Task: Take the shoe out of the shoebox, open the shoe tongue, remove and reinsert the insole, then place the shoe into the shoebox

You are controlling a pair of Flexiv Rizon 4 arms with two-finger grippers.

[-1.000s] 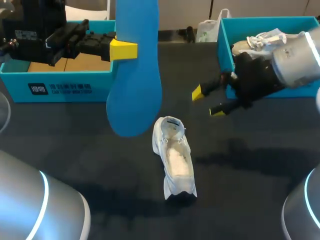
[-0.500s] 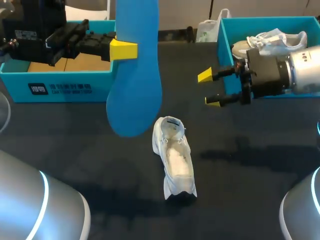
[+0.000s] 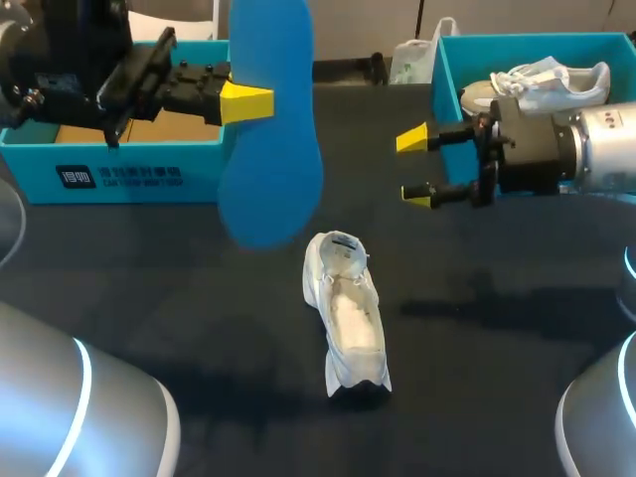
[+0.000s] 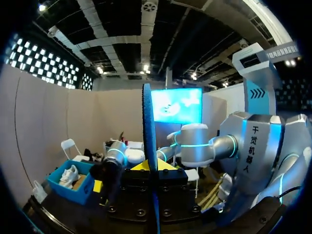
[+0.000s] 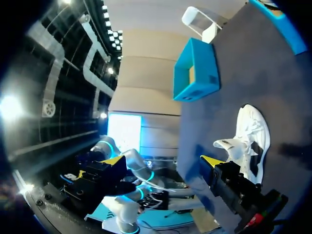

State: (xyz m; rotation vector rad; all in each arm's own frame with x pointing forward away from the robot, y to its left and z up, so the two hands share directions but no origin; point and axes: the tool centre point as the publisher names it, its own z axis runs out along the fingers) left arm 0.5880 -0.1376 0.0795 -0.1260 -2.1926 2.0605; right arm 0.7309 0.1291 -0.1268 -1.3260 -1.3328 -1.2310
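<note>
The left tool (image 3: 250, 102), upper left, pinches the blue insole (image 3: 270, 159), which hangs upright. The right tool (image 3: 414, 167), right of centre, has its fingers spread. The white shoe (image 3: 348, 308) lies on the dark table (image 3: 149, 268) at centre, below both.

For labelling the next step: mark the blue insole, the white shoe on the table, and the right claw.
blue insole (image 3: 270, 149), head view, middle of its face.
white shoe (image 3: 350, 313), head view, its open top.
right claw (image 3: 414, 167), head view, midway between its yellow tips.
</note>
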